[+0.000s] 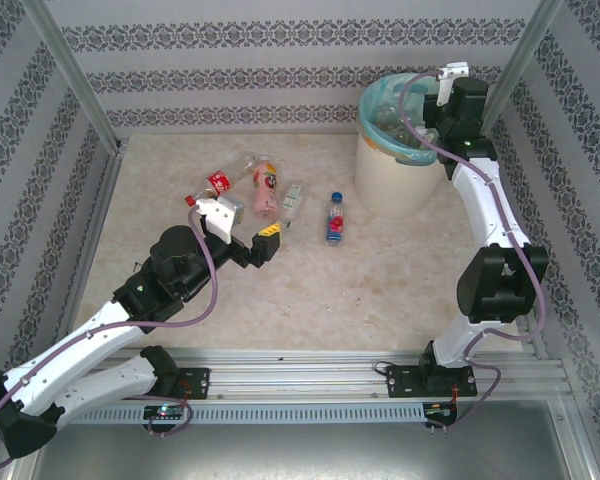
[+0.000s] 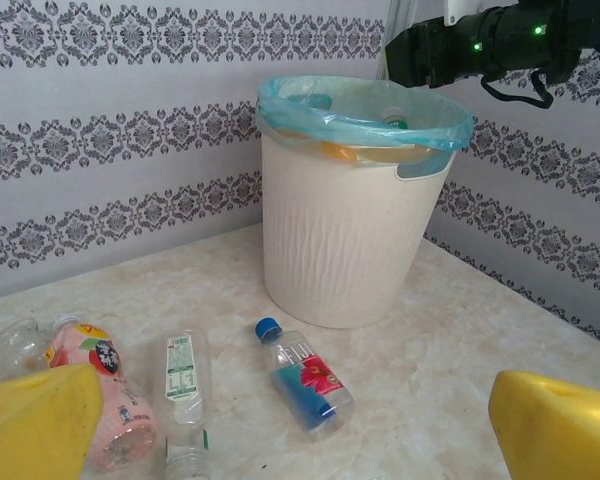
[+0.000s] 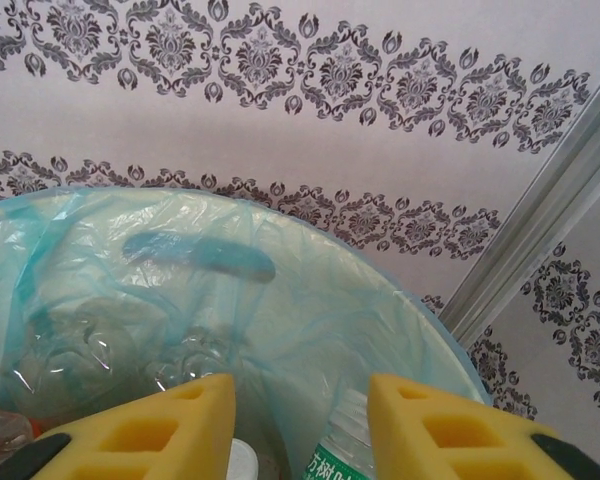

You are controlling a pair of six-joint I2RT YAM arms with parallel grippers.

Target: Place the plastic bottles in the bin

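Bin (image 3: pixel 310 300) directly beneath right claw (image 3: pixel 300 425)

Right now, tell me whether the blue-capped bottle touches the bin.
Apart: the left wrist view shows bare table between the blue-capped bottle and the bin.

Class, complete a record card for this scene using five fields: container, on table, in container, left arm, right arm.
container: cream-white bin, turquoise-lined, upright at the far right of the table
on table: at least five bottles lying left of the bin, including a pink bottle and a blue-capped bottle
in container: clear bottles inside it, count unclear
left arm: left gripper open, raised, facing the lying bottles
right arm: right gripper over the bin's mouth, fingers apart; any grip cannot be told
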